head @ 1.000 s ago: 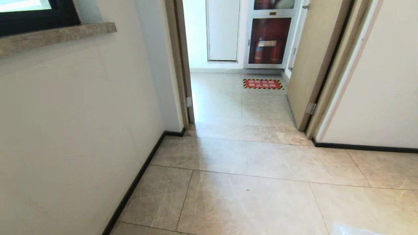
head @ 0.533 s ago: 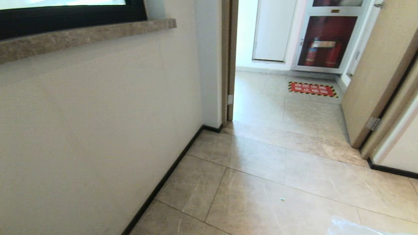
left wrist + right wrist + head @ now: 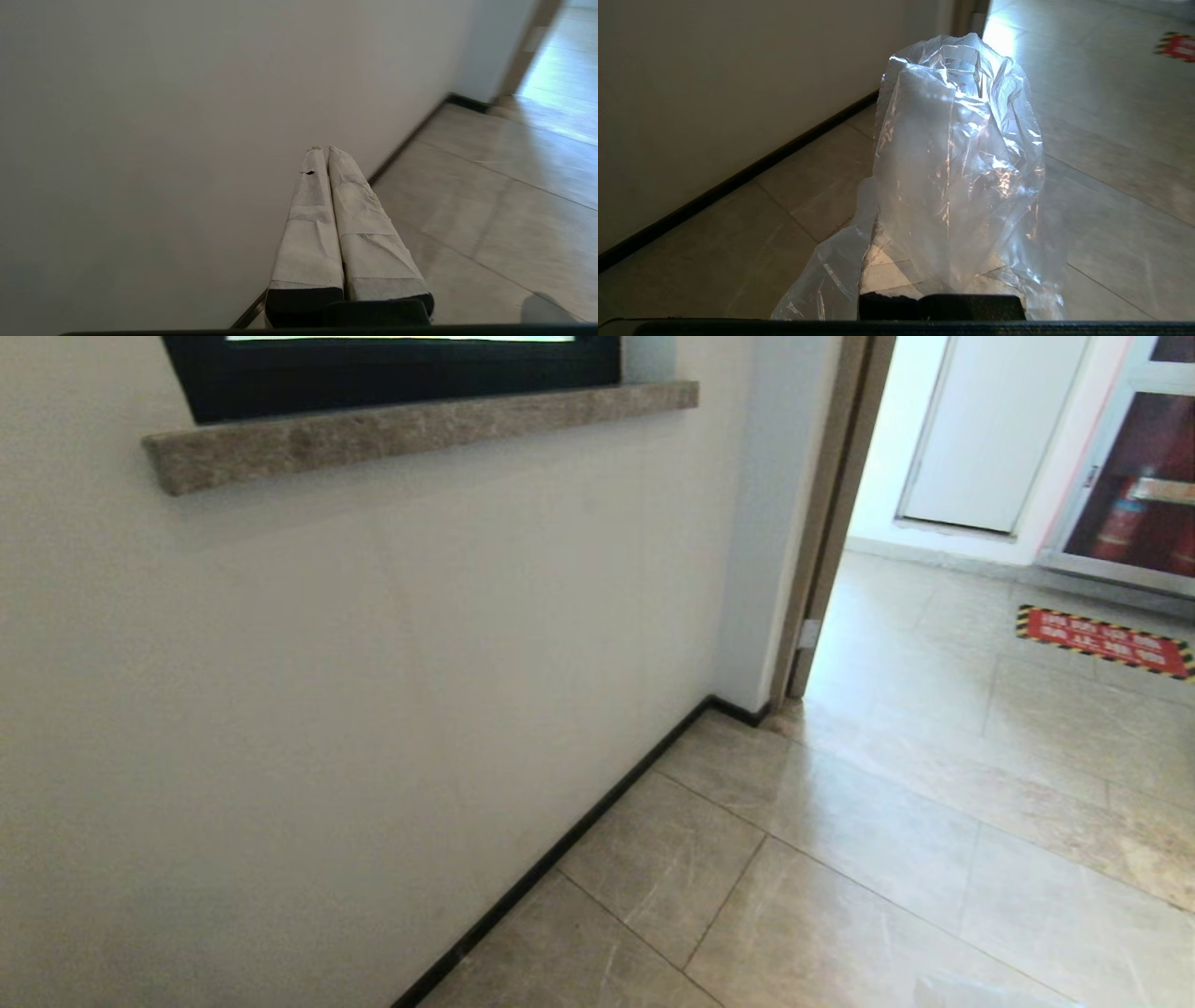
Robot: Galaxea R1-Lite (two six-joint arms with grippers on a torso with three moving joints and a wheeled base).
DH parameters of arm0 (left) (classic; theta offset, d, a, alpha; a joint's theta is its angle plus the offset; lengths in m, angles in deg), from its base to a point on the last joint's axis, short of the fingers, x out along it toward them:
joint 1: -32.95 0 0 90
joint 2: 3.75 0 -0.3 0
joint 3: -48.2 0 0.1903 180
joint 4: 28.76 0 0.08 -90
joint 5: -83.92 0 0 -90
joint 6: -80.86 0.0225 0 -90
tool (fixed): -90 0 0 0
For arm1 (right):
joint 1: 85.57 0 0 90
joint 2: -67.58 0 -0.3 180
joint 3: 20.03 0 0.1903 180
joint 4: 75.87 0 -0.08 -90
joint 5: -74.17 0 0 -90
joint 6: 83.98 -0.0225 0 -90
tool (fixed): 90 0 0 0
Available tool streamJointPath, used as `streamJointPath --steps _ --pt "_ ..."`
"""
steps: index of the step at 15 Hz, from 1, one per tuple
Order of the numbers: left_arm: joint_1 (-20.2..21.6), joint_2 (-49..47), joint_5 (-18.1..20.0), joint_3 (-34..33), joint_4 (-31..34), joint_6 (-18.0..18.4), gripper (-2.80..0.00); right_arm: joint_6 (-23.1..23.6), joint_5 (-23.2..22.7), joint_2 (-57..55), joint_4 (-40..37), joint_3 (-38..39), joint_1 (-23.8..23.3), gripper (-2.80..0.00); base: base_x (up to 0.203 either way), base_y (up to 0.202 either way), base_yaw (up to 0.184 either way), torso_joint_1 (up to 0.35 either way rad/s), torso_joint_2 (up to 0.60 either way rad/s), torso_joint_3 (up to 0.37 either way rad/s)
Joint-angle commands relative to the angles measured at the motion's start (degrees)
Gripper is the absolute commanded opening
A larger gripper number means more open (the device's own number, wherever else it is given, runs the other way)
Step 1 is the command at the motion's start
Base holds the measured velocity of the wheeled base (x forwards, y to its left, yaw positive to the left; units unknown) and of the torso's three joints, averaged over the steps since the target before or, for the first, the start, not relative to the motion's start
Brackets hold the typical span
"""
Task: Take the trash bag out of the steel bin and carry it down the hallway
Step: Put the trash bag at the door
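As the view has swung left since a moment ago, the white wall (image 3: 373,691) now fills the left; the left gripper (image 3: 322,151) is pressed shut, empty; the right gripper (image 3: 941,280) pinches the trash bag (image 3: 957,154), film draped over it; the doorway (image 3: 980,569) has slid far right, so the hallway carry looks underway.

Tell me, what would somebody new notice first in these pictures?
Probably the crinkly clear trash bag, draped over the right pincer that grips it, above the tiled hallway floor. Next, the red floor sign with striped edges past the doorway, and the stone windowsill on the white wall.
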Motion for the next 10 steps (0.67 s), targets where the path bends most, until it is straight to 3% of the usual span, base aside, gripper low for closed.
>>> streamJointPath --steps 1,10 --pt "0.0 0.0 0.0 0.0 0.0 0.0 -2.80 -0.1 0.1 0.0 0.0 0.0 0.0 -2.80 -0.003 -0.007 0.172 0.006 0.00 -0.001" --pt "0.0 0.0 0.0 0.0 0.0 0.0 -2.80 0.0 0.0 -0.1 0.0 0.0 0.0 -2.80 0.000 -0.010 0.172 0.001 0.00 0.002"
